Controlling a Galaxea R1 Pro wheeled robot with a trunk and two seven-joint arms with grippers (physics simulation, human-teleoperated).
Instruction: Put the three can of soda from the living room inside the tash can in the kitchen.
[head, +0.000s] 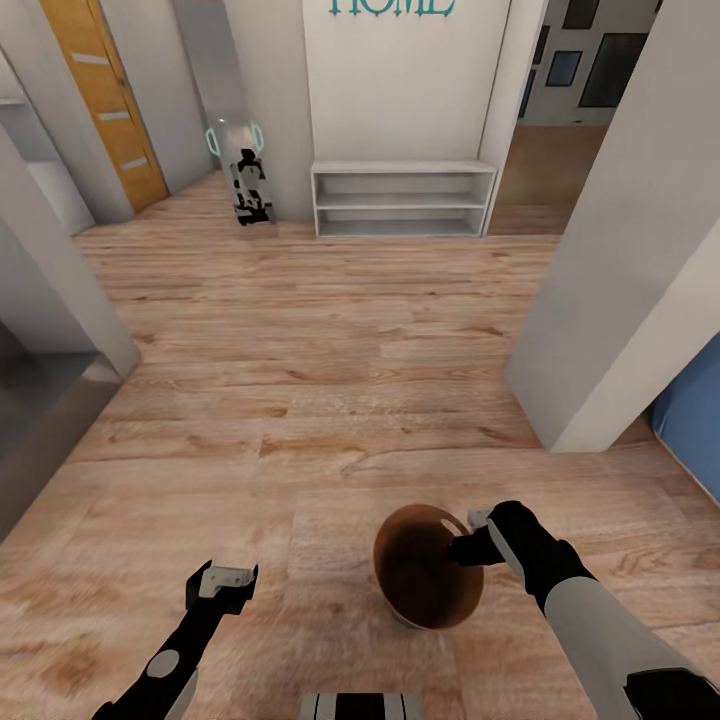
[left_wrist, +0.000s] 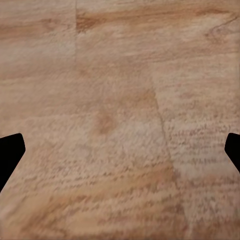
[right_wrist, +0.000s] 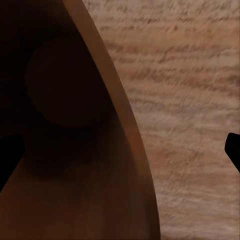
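The tash can (head: 415, 578) is a small round bin with a brown inside, standing on the wood floor just in front of me. My right gripper (head: 468, 537) hangs open at its right rim with nothing between the fingers. In the right wrist view the bin's dark brown inner wall (right_wrist: 75, 150) lies beside bare floor, and the two fingertips stand wide apart. My left gripper (head: 222, 583) is open and empty over the planks to the bin's left, about a hand's width from it. The cans of soda are out of view.
I am in a hallway with a light wood floor (head: 330, 380). A white low shelf (head: 400, 200) stands at the far wall, an orange door (head: 100, 100) at the back left, a white pillar (head: 620, 260) on the right, and a grey wall corner (head: 60, 300) on the left.
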